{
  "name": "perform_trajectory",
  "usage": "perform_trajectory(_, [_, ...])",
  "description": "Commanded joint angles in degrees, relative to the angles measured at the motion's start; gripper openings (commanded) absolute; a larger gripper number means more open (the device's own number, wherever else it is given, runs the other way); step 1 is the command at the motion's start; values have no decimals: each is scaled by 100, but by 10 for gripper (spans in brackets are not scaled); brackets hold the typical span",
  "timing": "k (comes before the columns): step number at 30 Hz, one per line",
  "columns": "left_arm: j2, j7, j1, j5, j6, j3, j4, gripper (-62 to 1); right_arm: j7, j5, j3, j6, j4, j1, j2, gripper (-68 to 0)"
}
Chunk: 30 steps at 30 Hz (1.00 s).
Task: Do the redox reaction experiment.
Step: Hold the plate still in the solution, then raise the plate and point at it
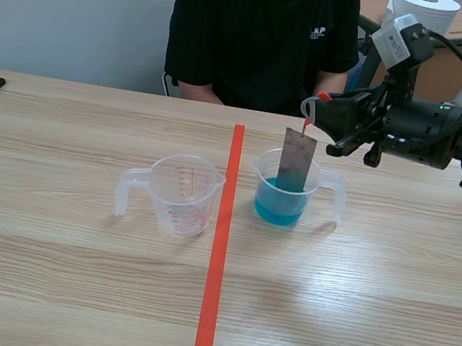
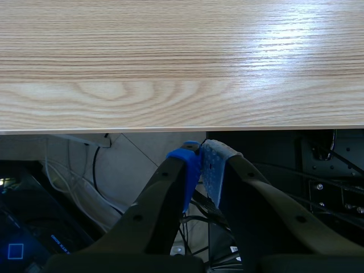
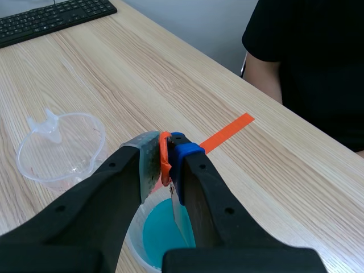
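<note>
Status: right tool [image 1: 323, 110] is clamped on the orange-red tie [image 3: 165, 156], pads pinching it with nothing else between them. The thin grey metal strip [image 1: 297, 158] hangs from that tie, near upright. Its lower end is down in the blue liquid [image 1: 278, 208] inside the clear plastic measuring cup with the handle [image 1: 337, 189], which sits just right of the orange-red tape line [image 1: 219, 249].

Handling, my read:
- The strip looks light and stiff, but you hold it only through the tie, so it's a pendulum. Expect it to swing and twist on any sideways move. Go slow and lift vertically.
- Its edges could knock the cup rim. The cup looks light and only part full, so a snag could tip or drag it.
- The wet strip will drip, so let it drain over the cup before you travel.
- The best hold is where you are now, on the tie close above the strip. Gripping the wet metal face looks slippery.

The empty clear plastic measuring cup [image 1: 182, 196] stands left of the tape line, well apart from the strip.

The left tool [image 2: 200, 162] is closed on nothing, pads together, parked beyond the worktop [image 2: 182, 68] edge. A person in a black shirt [image 1: 260, 38] sits across from you.
</note>
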Motion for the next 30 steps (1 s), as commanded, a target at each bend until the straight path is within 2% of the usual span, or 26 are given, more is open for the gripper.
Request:
perform_trajectory(1, [28,-81,15,-13,-15,-24,44,-562,72,114,17,44,48,103,63,-662])
perform_trajectory(6, [28,-81,15,-13,-15,-24,44,-562,7,210,35,44,153,103,98,-662])
perform_trajectory(16, [31,-81,15,-13,-15,-24,44,-562,-459,1054,35,44,745,103,463,-662])
perform_trajectory(25, [28,-81,15,-13,-15,-24,44,-562,-761,1915,35,44,1405,103,898,-660])
perform_trajectory(30, [24,-114,15,-13,-26,-24,46,-562,-835,2232,35,44,1720,105,1104,-660])
